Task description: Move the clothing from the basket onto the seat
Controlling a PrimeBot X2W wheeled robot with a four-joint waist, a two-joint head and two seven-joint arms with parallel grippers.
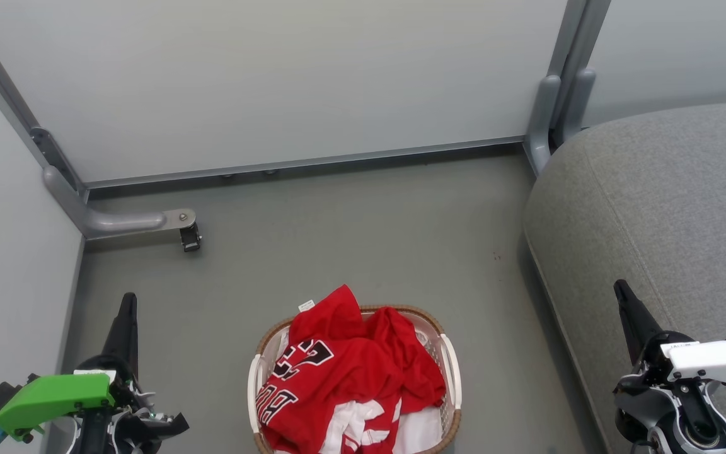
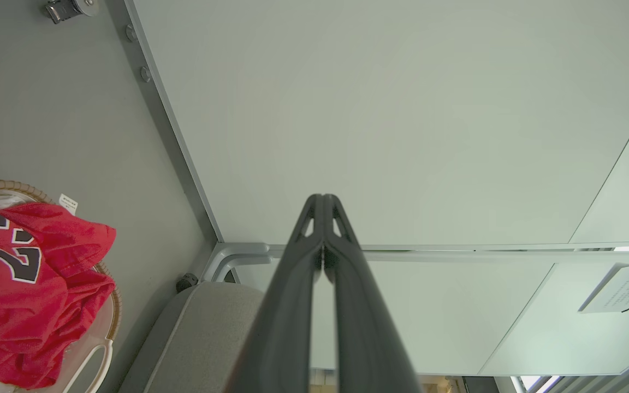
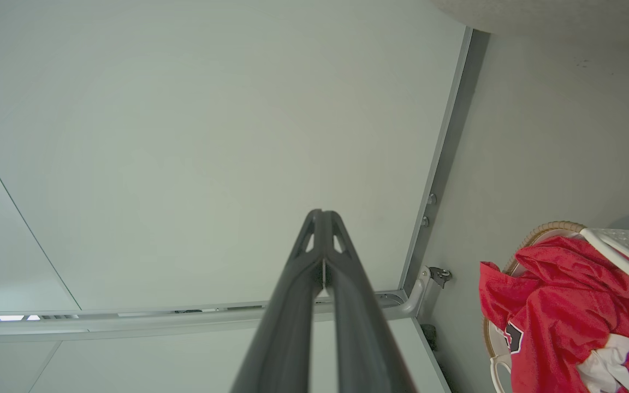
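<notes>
Red clothing (image 1: 350,372) heaped in basket (image 1: 450,369); my left gripper (image 1: 128,302) and right gripper (image 1: 620,289) both pinched closed, empty. I'd spread the right, pinch top fold, lift to seat (image 1: 672,208).

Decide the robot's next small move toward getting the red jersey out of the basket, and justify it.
Probably open the right gripper and swing it over the clothing. Both it and the left gripper are shut and off to the sides, the clothing is heaped in the basket, and the seat lies on the right.
</notes>
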